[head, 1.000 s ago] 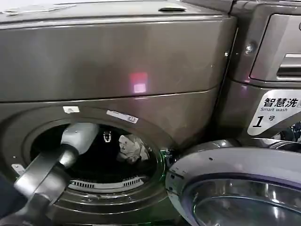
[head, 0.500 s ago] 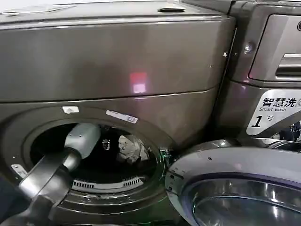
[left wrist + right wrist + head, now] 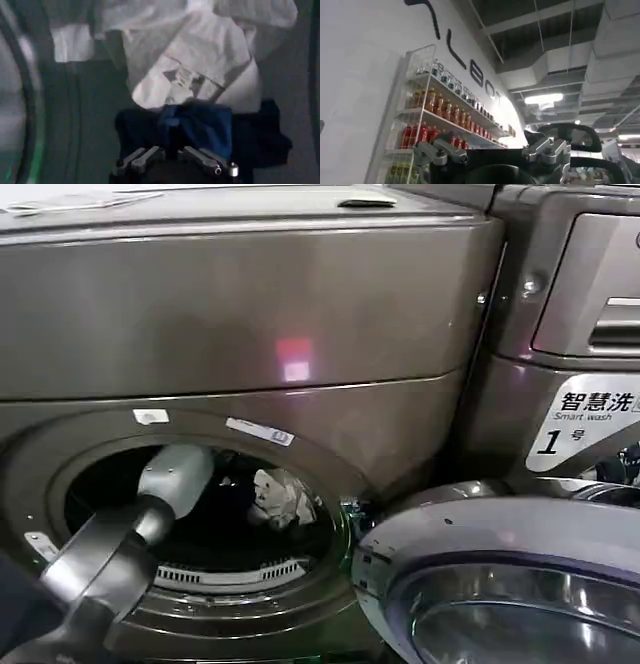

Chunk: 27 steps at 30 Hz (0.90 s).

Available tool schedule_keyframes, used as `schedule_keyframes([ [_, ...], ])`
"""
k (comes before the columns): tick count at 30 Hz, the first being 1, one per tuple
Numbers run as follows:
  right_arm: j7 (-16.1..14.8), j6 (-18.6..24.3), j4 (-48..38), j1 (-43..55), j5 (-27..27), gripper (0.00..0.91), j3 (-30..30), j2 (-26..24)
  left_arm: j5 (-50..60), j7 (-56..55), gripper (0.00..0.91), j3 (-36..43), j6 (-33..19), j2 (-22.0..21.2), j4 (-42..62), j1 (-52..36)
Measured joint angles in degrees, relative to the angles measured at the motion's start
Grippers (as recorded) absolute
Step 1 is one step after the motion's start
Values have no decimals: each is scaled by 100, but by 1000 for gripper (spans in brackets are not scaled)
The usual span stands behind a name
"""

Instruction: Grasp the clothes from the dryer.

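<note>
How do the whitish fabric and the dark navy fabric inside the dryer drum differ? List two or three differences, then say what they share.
Colour: the whitish fabric is pale grey-white; the dark navy fabric is deep blue.
Spread: the whitish fabric covers more of the left wrist view than the navy piece.
Position: the navy fabric lies nearer the left pincer; the whitish fabric lies beyond it.
Shared: both are crumpled, touch each other, and lie inside the dryer drum.
</note>
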Motion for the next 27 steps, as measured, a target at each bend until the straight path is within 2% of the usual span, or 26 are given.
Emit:
schedule_keyframes([
  [6, 26, 6, -28, -2, 8, 907, -6, -5, -1096, -988, 0, -643, 263, 20, -526, 420],
  [14, 123, 39, -10, 1, 108, 907, 11, -28, -2365, -2669, 0, -1666, 341, -138, -1584, 1304],
  [19, 138, 70, -24, 13, 132, 907, 5, -56, -2889, -3673, 0, -2274, 189, -291, -2317, 1953],
  [27, 172, 115, -30, 38, 150, 907, -4, -70, -3221, -5112, 0, -3062, -375, -689, -3357, 2919],
])
